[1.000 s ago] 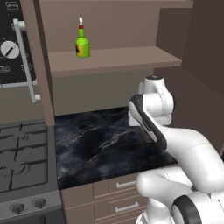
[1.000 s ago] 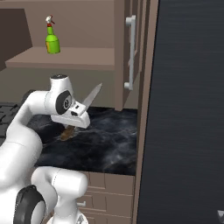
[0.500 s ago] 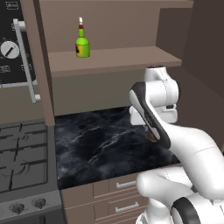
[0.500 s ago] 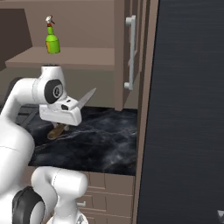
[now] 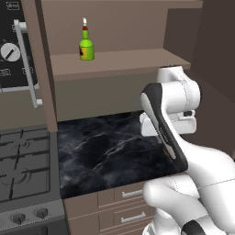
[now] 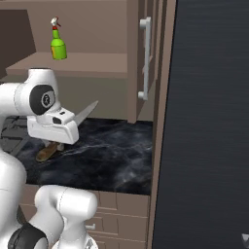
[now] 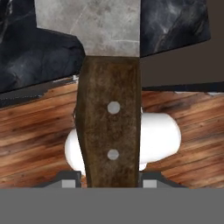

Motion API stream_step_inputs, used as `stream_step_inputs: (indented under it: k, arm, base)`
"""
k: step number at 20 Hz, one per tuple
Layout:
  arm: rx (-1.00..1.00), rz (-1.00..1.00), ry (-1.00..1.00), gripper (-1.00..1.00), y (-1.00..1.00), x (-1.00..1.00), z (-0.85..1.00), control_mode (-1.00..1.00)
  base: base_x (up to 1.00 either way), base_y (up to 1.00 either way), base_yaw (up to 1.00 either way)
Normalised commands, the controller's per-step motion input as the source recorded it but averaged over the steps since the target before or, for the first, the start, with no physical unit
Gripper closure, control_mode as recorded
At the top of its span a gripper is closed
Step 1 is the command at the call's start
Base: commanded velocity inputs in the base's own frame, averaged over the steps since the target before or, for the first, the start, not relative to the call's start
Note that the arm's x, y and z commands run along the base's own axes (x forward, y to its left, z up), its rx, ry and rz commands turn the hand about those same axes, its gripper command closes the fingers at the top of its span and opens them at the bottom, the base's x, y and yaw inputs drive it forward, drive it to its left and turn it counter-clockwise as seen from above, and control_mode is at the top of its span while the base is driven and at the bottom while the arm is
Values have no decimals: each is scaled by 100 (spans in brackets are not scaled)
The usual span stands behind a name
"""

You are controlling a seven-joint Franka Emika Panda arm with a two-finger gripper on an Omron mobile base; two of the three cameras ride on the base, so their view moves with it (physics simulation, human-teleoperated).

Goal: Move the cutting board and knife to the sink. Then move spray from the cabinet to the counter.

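The hand view shows the pincer [image 7: 109, 181] clenched on the knife [image 7: 110, 96] by its brown handle, grey blade running ahead over the counter [image 7: 30, 52]; from the right base view the blade [image 6: 86, 112] juts up and forward past the hand. The arm is folded high above the counter, the hand tipped. Since a second ago it has drawn back and lifted slightly, while the spray [image 5: 86, 44] stays on the cabinet [image 5: 119, 59] shelf, up and left of the pincer.
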Motion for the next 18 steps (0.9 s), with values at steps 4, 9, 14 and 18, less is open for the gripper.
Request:
stream_step_inputs:
  k: [4, 9, 14, 18]
  arm:
    - [0, 0, 4, 100, 0, -37, 5, -100]
    - [0, 0, 1, 100, 0, -9, 0, 100]
    - [0, 0, 0, 100, 0, 0, 0, 100]
    - [0, 0, 0, 100, 0, 0, 0, 100]
  base:
    - [0, 0, 0]
    - [-56, 0, 0]
    - [-100, 0, -2]
    - [-100, -2, -18]
